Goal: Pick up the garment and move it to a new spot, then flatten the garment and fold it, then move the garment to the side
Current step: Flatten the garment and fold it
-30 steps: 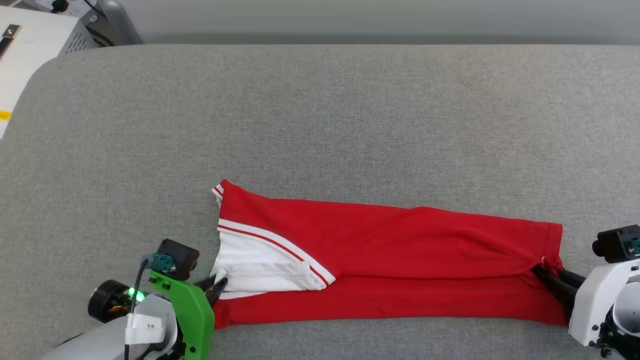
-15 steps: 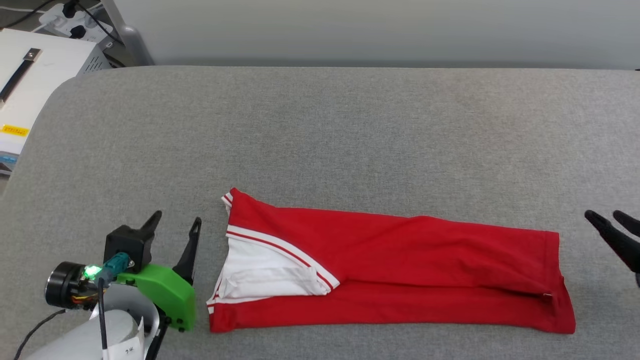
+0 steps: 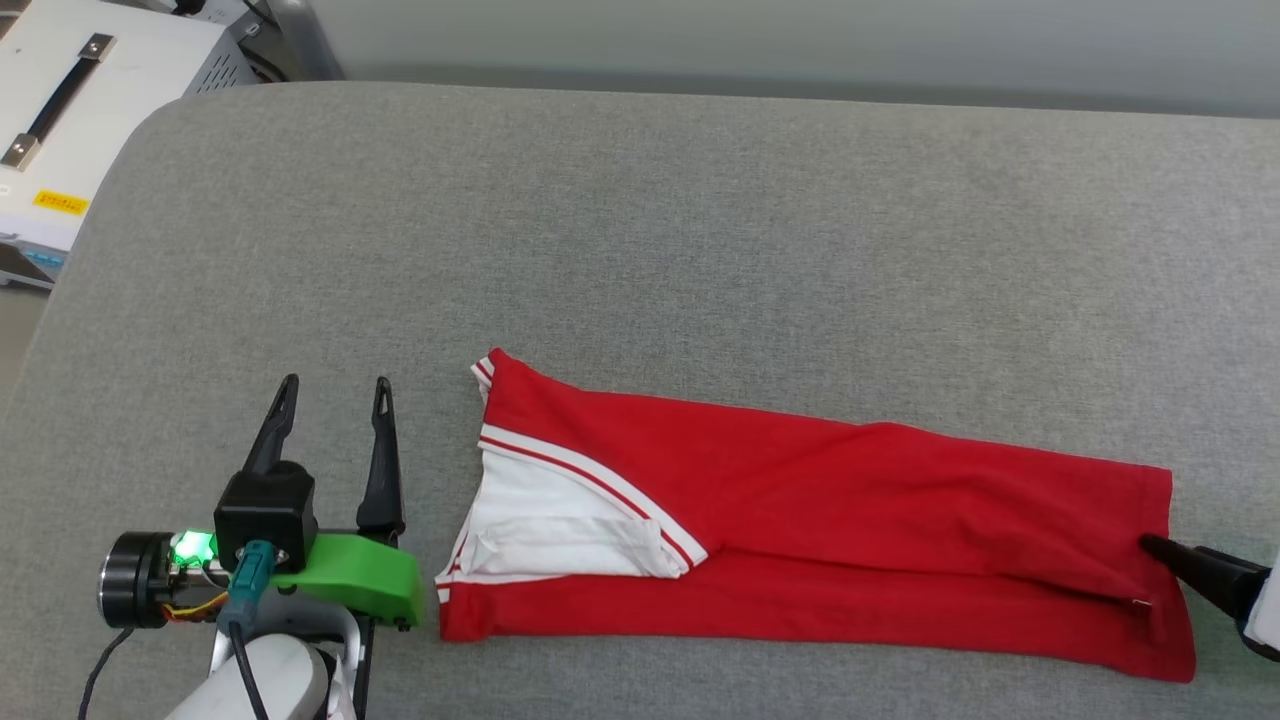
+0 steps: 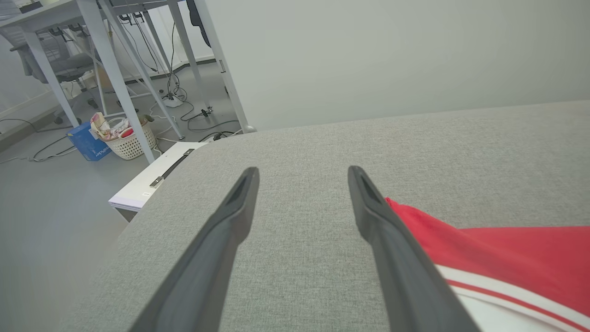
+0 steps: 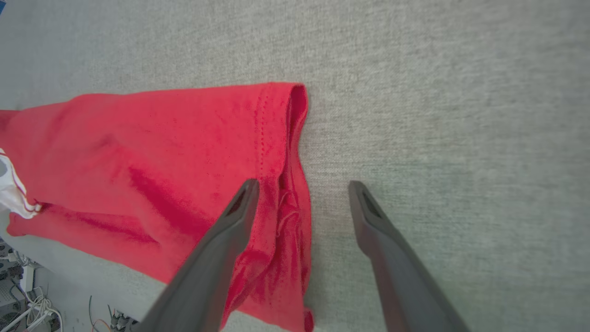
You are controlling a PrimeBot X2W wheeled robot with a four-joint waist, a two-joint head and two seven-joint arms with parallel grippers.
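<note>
Grey fabric covers your counter [image 3: 700,230], and toward its near side the garment [image 3: 850,520] lies folded lengthwise into a long red band, with its white sleeve [image 3: 550,520] and striped trim showing on top at the left end. Your left pincer [image 3: 336,382] stands spread over bare counter just beside that sleeve end, apart from it. Your right pincer [image 5: 303,183] is spread too, at the hem end, with one finger over the red cloth and the other over the counter.
</note>
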